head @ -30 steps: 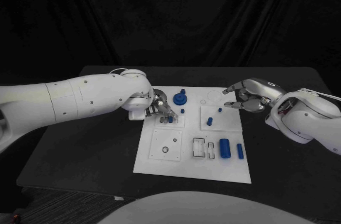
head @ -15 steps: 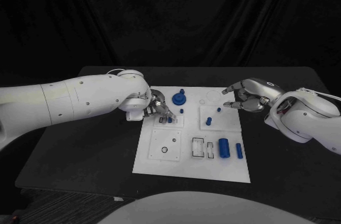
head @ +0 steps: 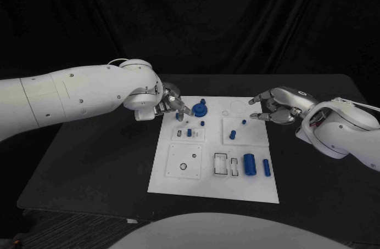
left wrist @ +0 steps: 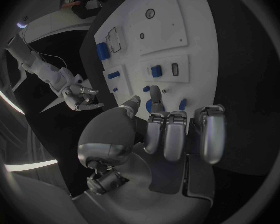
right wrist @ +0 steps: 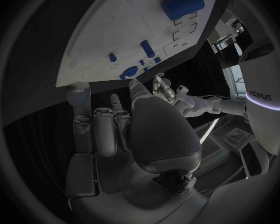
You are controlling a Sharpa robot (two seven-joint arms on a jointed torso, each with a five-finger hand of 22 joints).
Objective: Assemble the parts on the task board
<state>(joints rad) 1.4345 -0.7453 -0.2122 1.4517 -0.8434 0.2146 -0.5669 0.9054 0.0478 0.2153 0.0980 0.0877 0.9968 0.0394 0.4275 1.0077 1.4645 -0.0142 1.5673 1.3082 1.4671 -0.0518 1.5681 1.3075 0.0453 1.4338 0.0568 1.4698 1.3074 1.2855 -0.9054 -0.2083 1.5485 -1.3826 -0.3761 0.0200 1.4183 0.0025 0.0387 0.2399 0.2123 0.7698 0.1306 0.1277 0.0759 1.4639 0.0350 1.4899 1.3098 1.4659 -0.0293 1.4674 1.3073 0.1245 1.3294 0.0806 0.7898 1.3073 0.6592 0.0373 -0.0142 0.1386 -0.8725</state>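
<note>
The white task board lies mid-table. My left hand hovers over its far left corner, fingers apart and holding nothing. Just in front of it a small blue block sits in a slot; in the left wrist view this block lies beyond my fingers. A round blue part with a peg stands beside the hand. A blue peg stands mid-board. A large blue cylinder and a smaller one lie at the near right. My right hand hangs at the board's far right edge, holding nothing.
The black table surrounds the board. Two tiny blue parts stand on the far half. White inset plates with holes and empty slots lie on the near half. In the right wrist view the large cylinder lies on the board.
My left hand has lifted off the slot and drawn back toward the far left, leaving the small blue block in the slot. The right hand has stayed put.
</note>
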